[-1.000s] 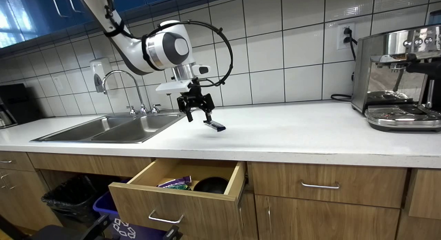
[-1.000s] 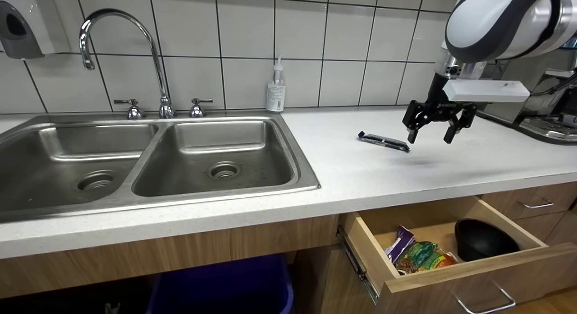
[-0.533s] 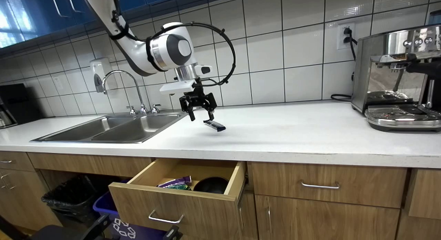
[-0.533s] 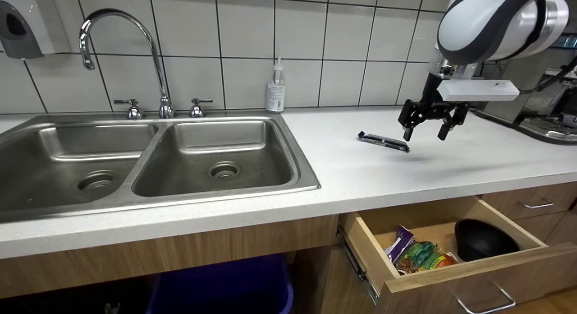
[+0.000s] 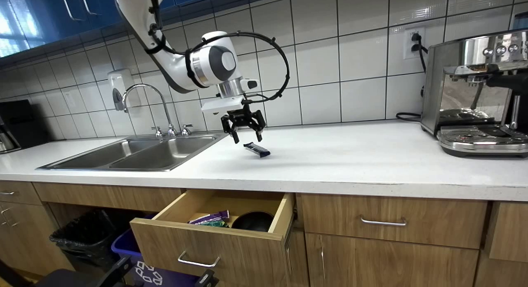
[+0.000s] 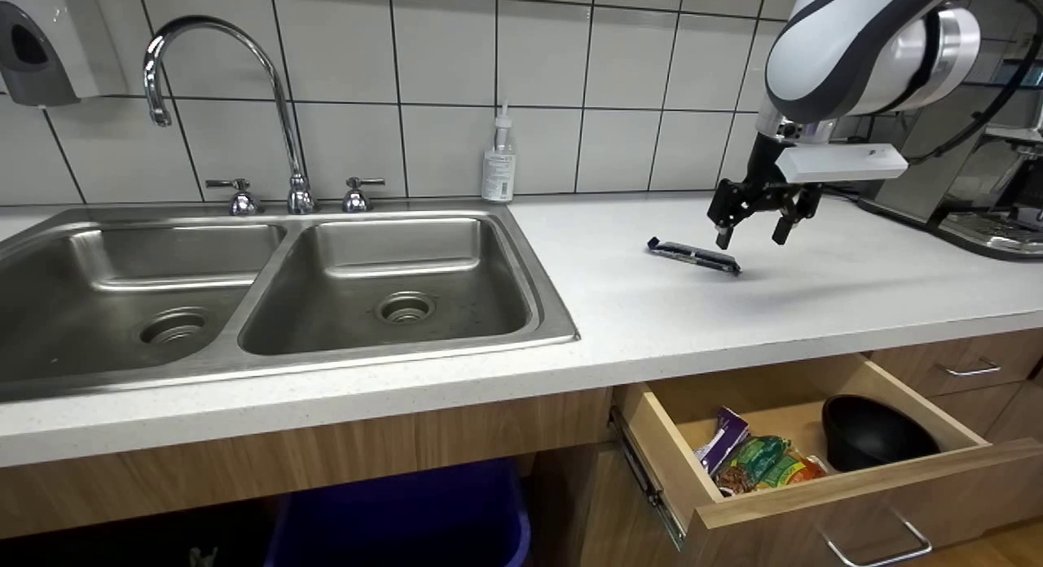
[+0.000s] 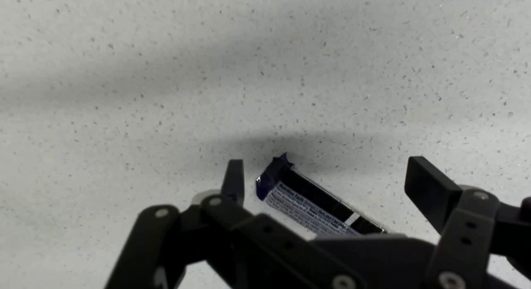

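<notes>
A dark wrapped bar (image 5: 256,149) with a printed label lies on the white counter right of the sink, appearing in both exterior views. Above the counter, pointing down, my gripper (image 5: 247,138) is open with nothing held. In an exterior view the gripper (image 6: 752,239) hangs to the right of the bar (image 6: 693,256) and higher than it. From the wrist, the bar's dark blue end (image 7: 271,179) appears between the widely spaced fingertips of the gripper (image 7: 325,168), running slantwise to the lower right. The gripper's body hides the bar's other end there.
Below the counter edge a pulled-out drawer (image 5: 206,241) holds a purple packet (image 6: 723,441), a green packet (image 6: 758,453) and a black bowl (image 6: 876,432). The double sink (image 6: 554,310), its faucet (image 6: 281,86) and a clear bottle (image 6: 499,172) are nearby. A coffee machine (image 5: 435,85) stands farther along.
The arm has moved over the counter, rightward in one exterior view and leftward in another, bringing the gripper nearer the bar. Its jaws have stayed open; the bar and drawer have not moved.
</notes>
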### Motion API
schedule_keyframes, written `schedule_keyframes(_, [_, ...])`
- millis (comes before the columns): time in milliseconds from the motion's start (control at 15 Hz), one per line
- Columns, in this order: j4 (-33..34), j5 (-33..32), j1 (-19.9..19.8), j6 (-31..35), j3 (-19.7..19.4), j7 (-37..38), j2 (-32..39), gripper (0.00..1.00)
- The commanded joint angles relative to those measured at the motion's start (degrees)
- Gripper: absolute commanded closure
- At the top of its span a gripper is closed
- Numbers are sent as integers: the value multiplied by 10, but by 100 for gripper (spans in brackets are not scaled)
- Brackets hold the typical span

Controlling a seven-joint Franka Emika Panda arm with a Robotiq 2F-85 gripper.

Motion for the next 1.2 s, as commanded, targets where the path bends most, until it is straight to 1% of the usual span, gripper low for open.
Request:
schedule_keyframes(0, [67, -7, -15, -29, 8, -54, 44, 0])
schedule_keyframes(533, [153, -11, -25, -69, 22, -153, 109, 0])
schedule_keyframes(1133, [236, -16, -22, -124, 26, -196, 165, 0])
